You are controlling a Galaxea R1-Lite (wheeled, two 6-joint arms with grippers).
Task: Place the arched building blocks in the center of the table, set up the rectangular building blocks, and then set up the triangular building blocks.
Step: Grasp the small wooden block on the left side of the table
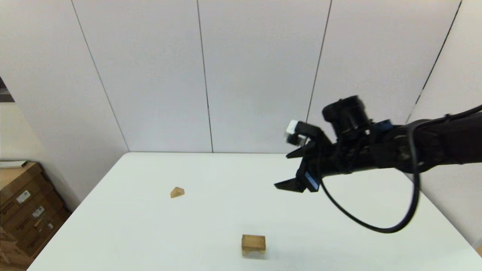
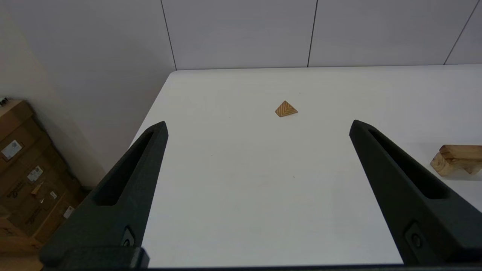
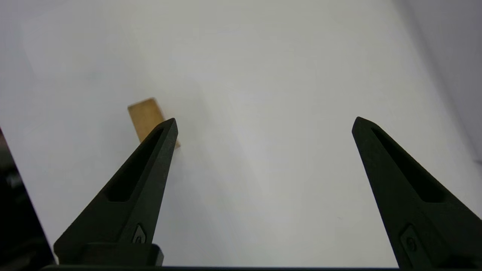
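While the right gripper (image 1: 289, 170) hangs in the air above the white surface (image 1: 211, 222) with its fingers spread wide and nothing between them, the arched block (image 1: 253, 243) stands near the front edge — notch downward, with the rectangular block (image 2: 461, 151) lying flat across its top. From that stack, the triangular block (image 1: 177, 192) sits well apart, farther back and toward the robot's left. High up and away from the stack the left gripper (image 2: 258, 126) is also held apart — empty
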